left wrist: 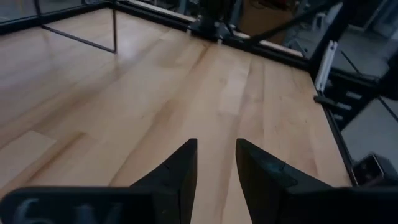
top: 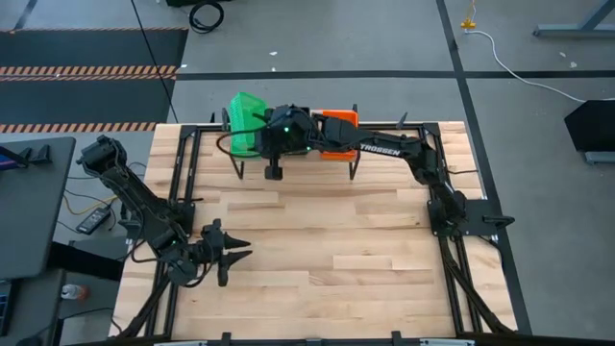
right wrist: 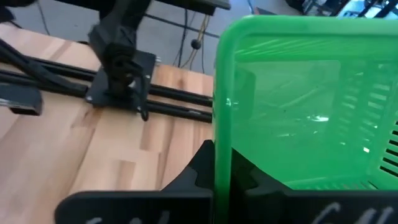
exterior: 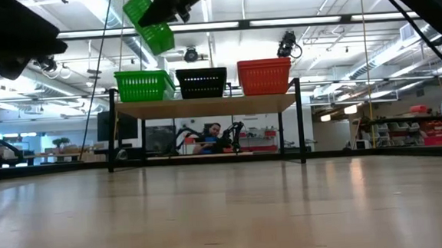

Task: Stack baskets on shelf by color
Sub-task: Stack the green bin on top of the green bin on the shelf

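On the shelf [exterior: 205, 107] at the table's far edge stand green baskets [exterior: 143, 85] on its left end, black ones [exterior: 201, 83] in the middle and orange ones [exterior: 264, 76] on its right end; how many are in each pile cannot be told. My right gripper [right wrist: 222, 171] is shut on another green basket [exterior: 149, 21], high above the shelf's left end [top: 245, 125]. My left gripper [top: 242, 250] waits open over the table's near left part, touching nothing [left wrist: 216, 149]. My right gripper pinches the green basket's wall at its rim [right wrist: 222, 134], one finger inside and one outside. The basket is lifted clear and hangs tilted above the green ones on the shelf [exterior: 154, 32].
Black frame rails [top: 183, 173] run along the table's left, right and far sides. The slatted tabletop [top: 327, 240] lies bare between the arms. A person [exterior: 210, 136] sits in the room behind the shelf.
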